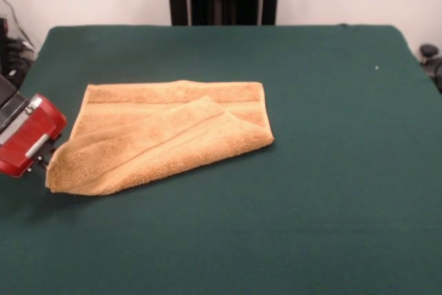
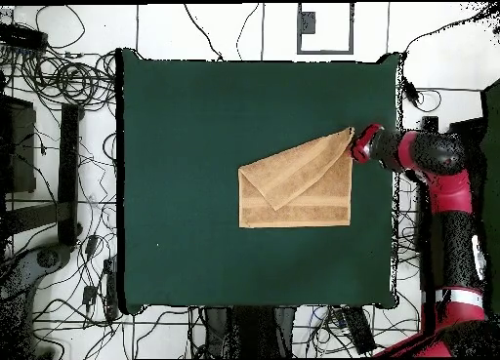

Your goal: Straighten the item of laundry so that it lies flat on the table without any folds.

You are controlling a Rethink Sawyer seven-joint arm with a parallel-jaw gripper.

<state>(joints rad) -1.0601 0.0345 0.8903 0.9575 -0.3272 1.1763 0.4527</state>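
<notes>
At towel [image 1: 166, 135] corner, tool [image 1: 45, 159] possibly gripping; tips hidden.

towel [image 1: 162, 135] on table [image 1: 331, 170], gripper [image 1: 47, 158] at its corner

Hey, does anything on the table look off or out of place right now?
Yes. The towel isn't flat: one corner is folded diagonally over the rest. The gripper sits at one end of the fold, in from the table edge.

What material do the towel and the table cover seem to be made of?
The towel looks like soft terry cloth, golden-tan, with a fuzzy looped pile and a flatter woven band near one edge; probably cotton, though that cannot be confirmed. The table cover looks like plain dark green cloth, matte and smooth, perhaps felt, as it shows no shine and no visible weave.
</notes>
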